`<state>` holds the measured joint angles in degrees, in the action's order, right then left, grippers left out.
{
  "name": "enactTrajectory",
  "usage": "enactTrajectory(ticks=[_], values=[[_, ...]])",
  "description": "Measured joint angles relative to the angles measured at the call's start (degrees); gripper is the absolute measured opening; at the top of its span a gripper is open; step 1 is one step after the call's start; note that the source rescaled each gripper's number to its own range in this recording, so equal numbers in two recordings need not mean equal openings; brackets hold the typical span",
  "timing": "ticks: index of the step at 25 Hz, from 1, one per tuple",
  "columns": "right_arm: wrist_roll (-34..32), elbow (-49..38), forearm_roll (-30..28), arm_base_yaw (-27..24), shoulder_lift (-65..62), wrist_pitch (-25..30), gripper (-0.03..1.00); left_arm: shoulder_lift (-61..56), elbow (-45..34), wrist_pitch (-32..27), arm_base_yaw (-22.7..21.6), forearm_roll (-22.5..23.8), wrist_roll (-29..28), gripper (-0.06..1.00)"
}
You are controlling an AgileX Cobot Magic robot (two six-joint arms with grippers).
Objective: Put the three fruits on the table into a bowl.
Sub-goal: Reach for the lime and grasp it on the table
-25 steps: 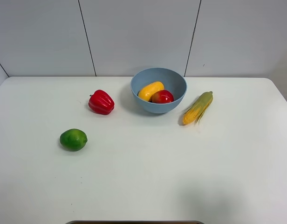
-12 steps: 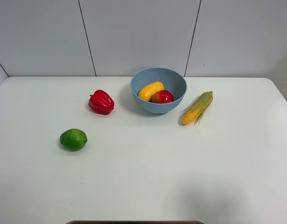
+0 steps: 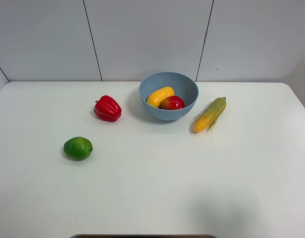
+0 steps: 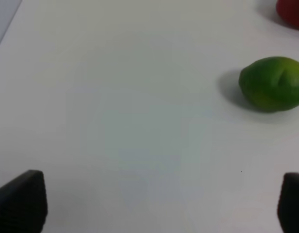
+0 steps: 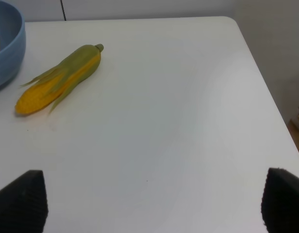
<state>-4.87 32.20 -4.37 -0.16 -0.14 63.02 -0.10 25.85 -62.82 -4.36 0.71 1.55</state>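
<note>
The left gripper and right gripper are each hanging spread wide, empty. The lime is lying on the worktop ahead of the left, corn ahead of the right; beyond, the bowl is holding mango and pomegranate.

A wall of pale grey panels, divided by thin dark seams, is seen across the top of the frame behind a white table with rounded corners. The scene is evenly lit; only soft shadows are cast.
</note>
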Motion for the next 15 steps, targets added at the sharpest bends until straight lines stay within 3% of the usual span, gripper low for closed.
enactTrajectory(ticks=[15], values=[[0.0,0.0,0.0,0.0,0.0,0.0,0.69,0.0,0.0,0.1,0.0,3.6,0.0,0.79]])
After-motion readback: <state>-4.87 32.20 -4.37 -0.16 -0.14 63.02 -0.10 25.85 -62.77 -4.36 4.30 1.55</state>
